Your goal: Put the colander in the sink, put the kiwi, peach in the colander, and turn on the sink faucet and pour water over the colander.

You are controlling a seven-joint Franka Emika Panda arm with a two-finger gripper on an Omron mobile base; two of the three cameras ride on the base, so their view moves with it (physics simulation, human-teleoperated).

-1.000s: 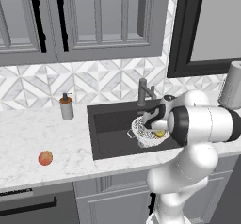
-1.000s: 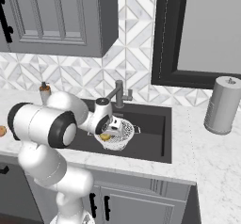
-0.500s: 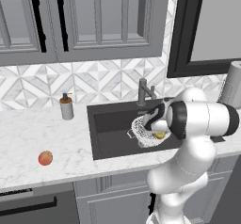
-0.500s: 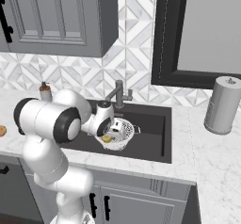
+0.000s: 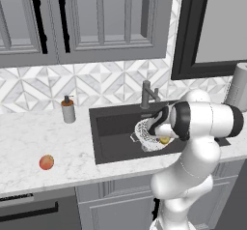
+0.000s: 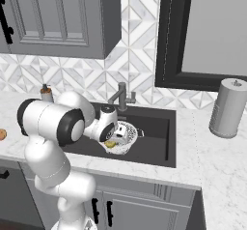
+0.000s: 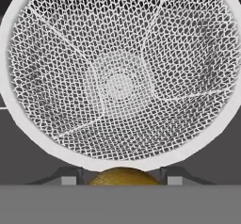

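The white mesh colander [image 5: 144, 131] [image 6: 127, 131] [image 7: 117, 72] sits in the dark sink [image 5: 112, 130] [image 6: 157, 133]. My gripper [image 5: 162, 137] [image 6: 112, 140] [image 7: 121, 180] hangs just over the colander's near rim, shut on the yellow-green kiwi [image 5: 165, 140] [image 6: 110, 145] [image 7: 123, 176]. In the hand view the bowl holds nothing and the kiwi sits between the two fingertips. The orange-red peach [image 5: 46, 162] [image 6: 1, 134] lies on the counter far left of the sink. The dark faucet [image 5: 147, 94] [image 6: 121, 96] stands behind the basin; no water is running.
A soap pump bottle [image 5: 68, 111] [image 6: 46, 93] stands on the counter left of the sink. A paper towel roll [image 6: 227, 108] [image 5: 238, 87] stands to the right. Grey cabinets hang above the counter.
The arm has shifted only slightly. The hand still holds the kiwi over the colander's near rim.
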